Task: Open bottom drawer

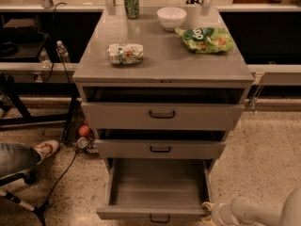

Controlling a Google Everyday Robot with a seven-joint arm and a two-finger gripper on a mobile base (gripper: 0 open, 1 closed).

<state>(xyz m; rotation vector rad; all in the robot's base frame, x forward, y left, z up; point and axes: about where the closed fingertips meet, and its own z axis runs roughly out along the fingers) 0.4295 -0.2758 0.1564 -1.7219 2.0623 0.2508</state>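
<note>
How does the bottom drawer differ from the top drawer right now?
The bottom drawer is pulled far out, empty inside showing; the top drawer is barely out, showing a dark gap. The bottom drawer's front is shallower than the top drawer's. The gripper sits at the bottom drawer's front right corner, away from the top drawer. Both are grey with black centre handles.

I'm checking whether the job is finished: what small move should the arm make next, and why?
Probably keep pulling the bottom drawer a little further out: it stands pulled far out, inside showing, with the gripper at its front right corner, away from the handle.
</note>
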